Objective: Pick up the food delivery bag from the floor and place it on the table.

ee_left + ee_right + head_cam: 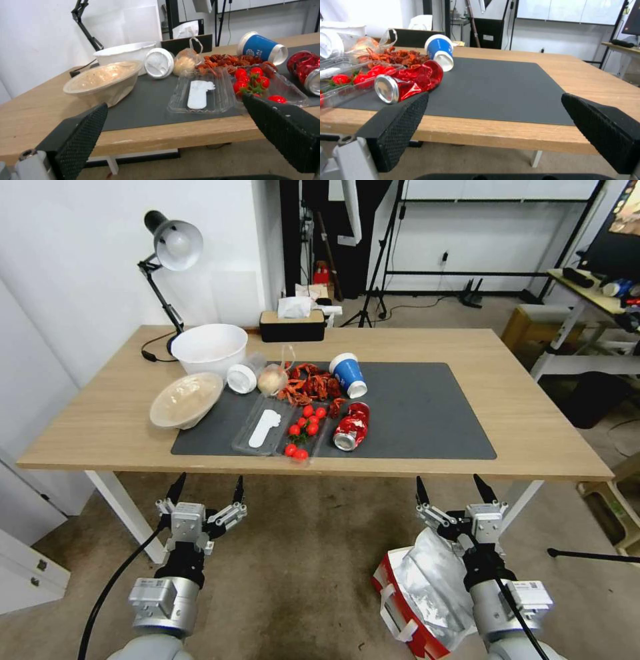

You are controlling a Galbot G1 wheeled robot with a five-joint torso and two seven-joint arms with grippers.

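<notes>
Both our grippers, left (pixel 207 492) and right (pixel 453 491), gape empty; bag (pixel 427 597) on floor (pixel 307 573), ungrasped—we judge reaching down comes next.

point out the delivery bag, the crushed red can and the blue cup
food delivery bag (pixel 427 580), head view, on its crumpled foil lining beside the right arm
crushed red can (pixel 410 83), right wrist view, on its dented red side
blue cup (pixel 261 47), left wrist view, on its blue wall
</notes>
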